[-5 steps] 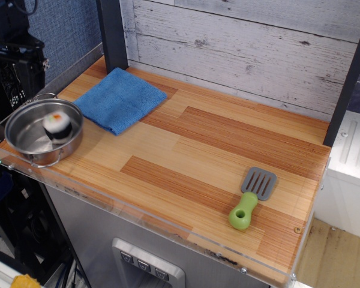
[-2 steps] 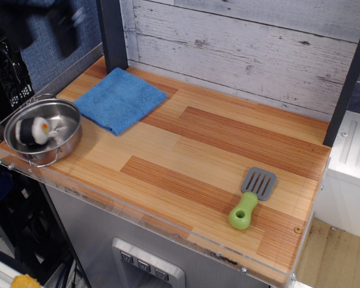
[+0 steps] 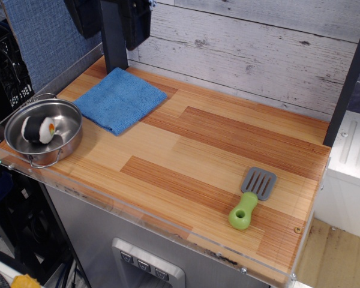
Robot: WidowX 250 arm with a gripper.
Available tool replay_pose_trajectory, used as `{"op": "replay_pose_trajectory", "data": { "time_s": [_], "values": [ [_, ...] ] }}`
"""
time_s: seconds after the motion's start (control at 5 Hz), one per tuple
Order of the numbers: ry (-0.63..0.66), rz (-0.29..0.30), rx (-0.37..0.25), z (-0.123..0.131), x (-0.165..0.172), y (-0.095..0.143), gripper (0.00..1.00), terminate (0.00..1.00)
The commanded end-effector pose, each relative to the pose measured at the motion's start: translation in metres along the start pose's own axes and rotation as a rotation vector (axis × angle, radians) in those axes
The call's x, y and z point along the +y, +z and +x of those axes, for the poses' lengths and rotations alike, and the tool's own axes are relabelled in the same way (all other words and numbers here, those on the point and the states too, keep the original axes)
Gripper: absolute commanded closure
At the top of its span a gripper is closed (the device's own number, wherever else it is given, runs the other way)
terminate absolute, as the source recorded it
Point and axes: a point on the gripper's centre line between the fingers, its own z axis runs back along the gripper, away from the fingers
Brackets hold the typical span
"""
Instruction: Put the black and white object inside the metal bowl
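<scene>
Resting on its side, the black-and-white plush sushi roll (image 3: 38, 129) has settled inside the shiny metal bowl (image 3: 69, 139); the hand (image 3: 111, 21) has lifted away, grip state unclear.

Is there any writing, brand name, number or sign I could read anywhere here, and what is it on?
None can be read.
The metal bowl, the sushi toy in it, the blue cloth, the spatula and the wooden counter all show no text.
The buttons below the counter are too small to tell.
</scene>
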Motion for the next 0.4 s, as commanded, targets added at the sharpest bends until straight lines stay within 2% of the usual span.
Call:
{"op": "replay_pose_trajectory", "data": {
  "time_s": [0.0, 0.2],
  "values": [
    [-0.001, 0.012, -0.03, -0.0197, 0.01, 0.0198, 0.0, 0.0],
    [-0.001, 0.012, -0.03, -0.0197, 0.01, 0.0198, 0.0, 1.0]
  ]
}}
